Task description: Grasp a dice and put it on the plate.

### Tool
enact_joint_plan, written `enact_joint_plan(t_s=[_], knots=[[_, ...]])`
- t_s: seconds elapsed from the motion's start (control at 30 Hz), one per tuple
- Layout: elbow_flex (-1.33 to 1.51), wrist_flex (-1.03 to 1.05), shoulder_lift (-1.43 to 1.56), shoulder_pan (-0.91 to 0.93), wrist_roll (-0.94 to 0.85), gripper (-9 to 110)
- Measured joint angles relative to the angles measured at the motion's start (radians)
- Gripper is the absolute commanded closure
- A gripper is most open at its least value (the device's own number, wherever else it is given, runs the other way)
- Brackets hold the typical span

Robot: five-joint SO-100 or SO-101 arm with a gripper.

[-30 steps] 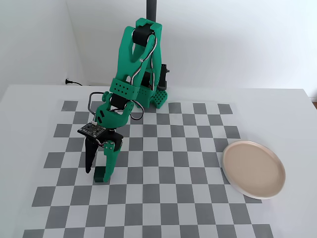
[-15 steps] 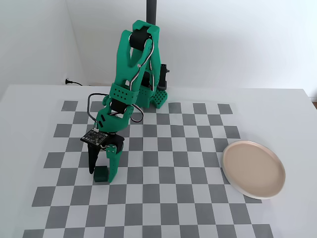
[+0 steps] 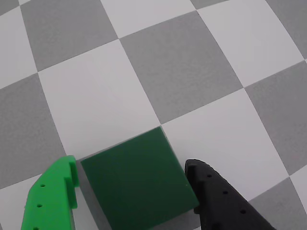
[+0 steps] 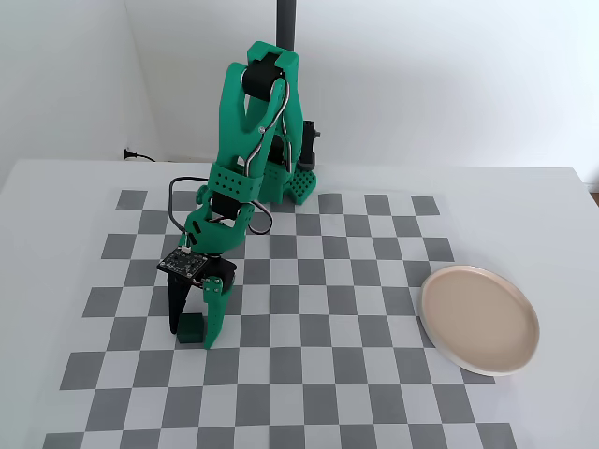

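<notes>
The green arm [image 4: 248, 140] is reaching down from its base at the back of the surface [image 4: 309, 393] toward the left side of the checkered mat [image 4: 318, 281] in the fixed view. Its gripper [image 4: 194, 323] is pointing down at a slant, with the tips at or just above the mat.

The dice [image 4: 192, 329], a small dark green cube, is sitting on the mat between the two fingers, on the left part of the board, a few rows up from its front edge. In the wrist view the dice [image 3: 139, 184] is filling the lower middle of the picture, lined up with the squares, lying on a grey one. The bright green finger [image 3: 53, 201] is standing at its left side and the black finger [image 3: 223, 201] at its right side. The gripper [image 3: 134, 172] is spread about as wide as the dice. The black finger's tip is looking as if it is touching the cube's right edge, while a thin dark strip is showing between the green finger and the cube's left edge; whether the fingers are actually pressing on the cube cannot be told. The dice is resting flat on the mat, not lifted.

The plate [image 4: 479, 319], round and pale pinkish-beige with a lighter rim, is lying at the right edge of the mat in the fixed view, well apart from the dice and the gripper. It is holding nothing.
</notes>
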Motion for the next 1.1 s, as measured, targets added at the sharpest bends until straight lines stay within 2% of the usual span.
enact_joint_plan(t_s=[0.53, 0.97, 1.1], knots=[[0.086, -0.115, -0.003, -0.02, -0.044, 83], [0.097, -0.15, -0.021, -0.043, -0.046, 96], [0.097, -0.17, -0.031, -0.043, -0.044, 106]])
